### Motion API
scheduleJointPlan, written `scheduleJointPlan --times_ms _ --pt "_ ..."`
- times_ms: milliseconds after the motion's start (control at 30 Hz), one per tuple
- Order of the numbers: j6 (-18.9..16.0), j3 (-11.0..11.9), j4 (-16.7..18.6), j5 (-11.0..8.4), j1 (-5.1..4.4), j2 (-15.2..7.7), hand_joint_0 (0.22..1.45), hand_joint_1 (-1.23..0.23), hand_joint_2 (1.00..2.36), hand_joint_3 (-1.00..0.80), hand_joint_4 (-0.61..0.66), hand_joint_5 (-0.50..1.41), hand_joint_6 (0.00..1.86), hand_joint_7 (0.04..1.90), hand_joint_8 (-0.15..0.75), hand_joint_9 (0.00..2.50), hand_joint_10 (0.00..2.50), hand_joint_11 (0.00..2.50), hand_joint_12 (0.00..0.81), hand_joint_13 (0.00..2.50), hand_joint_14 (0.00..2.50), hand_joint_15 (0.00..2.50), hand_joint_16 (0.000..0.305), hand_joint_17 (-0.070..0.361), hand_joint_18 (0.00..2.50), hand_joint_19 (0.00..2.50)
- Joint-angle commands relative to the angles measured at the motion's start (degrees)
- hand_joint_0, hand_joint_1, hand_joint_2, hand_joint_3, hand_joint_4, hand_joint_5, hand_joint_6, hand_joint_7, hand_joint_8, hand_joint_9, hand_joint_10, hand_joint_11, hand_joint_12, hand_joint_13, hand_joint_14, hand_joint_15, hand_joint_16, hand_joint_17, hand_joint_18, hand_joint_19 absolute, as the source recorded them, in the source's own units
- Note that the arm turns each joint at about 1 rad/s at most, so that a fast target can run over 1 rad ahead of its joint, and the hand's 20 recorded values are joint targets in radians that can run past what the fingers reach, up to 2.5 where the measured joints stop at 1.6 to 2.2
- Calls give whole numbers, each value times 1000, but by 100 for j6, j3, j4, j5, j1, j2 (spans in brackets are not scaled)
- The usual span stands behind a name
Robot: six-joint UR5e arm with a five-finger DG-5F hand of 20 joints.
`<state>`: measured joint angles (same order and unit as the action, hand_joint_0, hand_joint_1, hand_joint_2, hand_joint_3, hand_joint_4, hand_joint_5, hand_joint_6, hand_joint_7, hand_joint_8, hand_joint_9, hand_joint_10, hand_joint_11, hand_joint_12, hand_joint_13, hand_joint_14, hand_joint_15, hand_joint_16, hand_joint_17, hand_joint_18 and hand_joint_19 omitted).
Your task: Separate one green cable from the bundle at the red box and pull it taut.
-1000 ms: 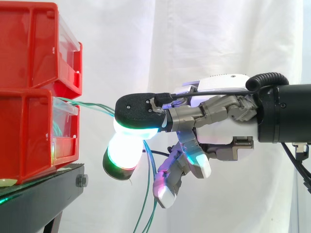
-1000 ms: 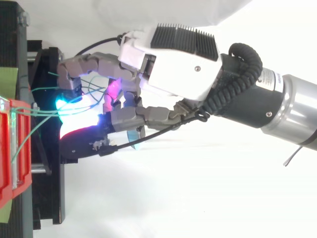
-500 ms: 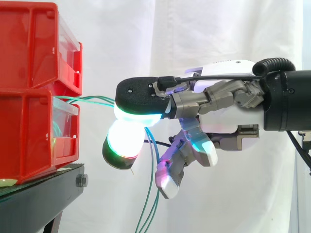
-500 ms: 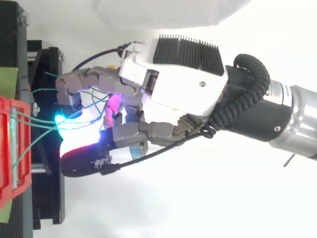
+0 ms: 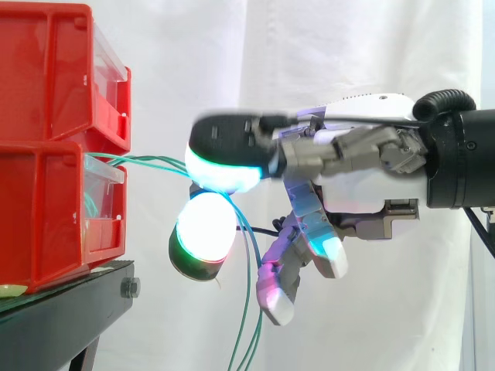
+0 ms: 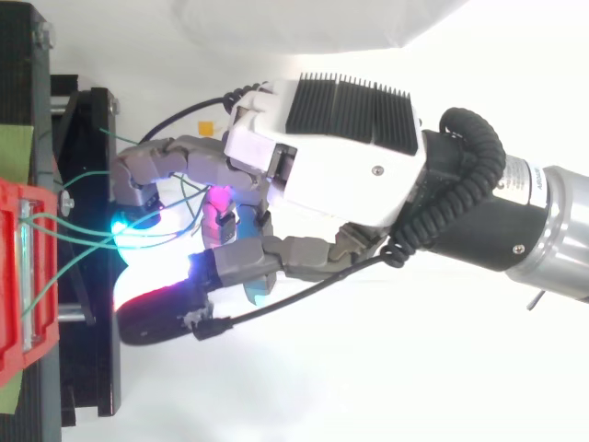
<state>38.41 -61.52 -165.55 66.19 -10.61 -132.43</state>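
The green cables (image 5: 147,161) come out of the front of the lower red bin (image 5: 46,209). They run almost level towards me, their long axis pointing from the bin straight at my fingertips. My hand (image 5: 363,193) reaches in from the right, just off the bin's front and apart from it. I have the strands pinched between my upper pad (image 5: 224,166), glowing cyan and white, and my lower pad (image 5: 205,228), white with a green and red rim. The two pads all but meet around the strands. My other fingers are curled down and back beneath my palm.

From the side I see what the overhead camera hides. Past the pinch the cables bend sharply and hang nearly vertical, dropping below my hand and out of the bottom of the picture. That view also shows the upper red bin (image 5: 54,69) stacked on the lower one, and both resting on the black stand (image 5: 69,309) before the white curtain (image 5: 309,54).

From above I see how the strands spread. They leave the bin's edge a little apart and close together at the cyan glow where my pads meet. At least one strand strays from the group and loops up past another of my curled fingers (image 6: 138,170). I cannot tell from either view how many strands lie in the pinch.
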Motion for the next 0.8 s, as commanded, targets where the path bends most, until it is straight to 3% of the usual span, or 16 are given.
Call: scheduleJointPlan --times_ms 0,100,133,267,400,600,767 --pt "26 0 -4 -1 -2 -2 365 -5 1000 -500 122 145 504 1299 256 1822 0 0 501 1284 12 483 75 169 1008 459" --pt "26 0 -4 -1 -2 -2 358 100 1000 -500 109 145 504 1290 234 1795 0 0 486 1256 11 470 72 162 963 578" --pt "26 0 -4 -1 -2 -2 427 128 1000 -500 79 143 503 1300 194 1777 0 0 451 1208 15 505 61 137 843 638" --pt "26 0 -4 -1 -2 -2 574 -153 1000 -500 33 151 502 1297 85 1964 1 79 424 1294 14 551 46 103 902 670" --pt "17 0 14 -1 -2 -2 648 -327 1000 -500 33 152 503 1287 73 2013 5 134 423 1300 17 544 42 94 945 656" --pt "-35 0 14 -1 77 -2 669 -365 1000 -500 22 152 503 1299 87 2006 6 140 425 1298 15 554 42 94 949 659" --pt "97 0 32 8 77 -2 670 -368 1000 -500 25 152 503 1297 88 2000 5 145 429 1298 16 547 42 95 952 659"
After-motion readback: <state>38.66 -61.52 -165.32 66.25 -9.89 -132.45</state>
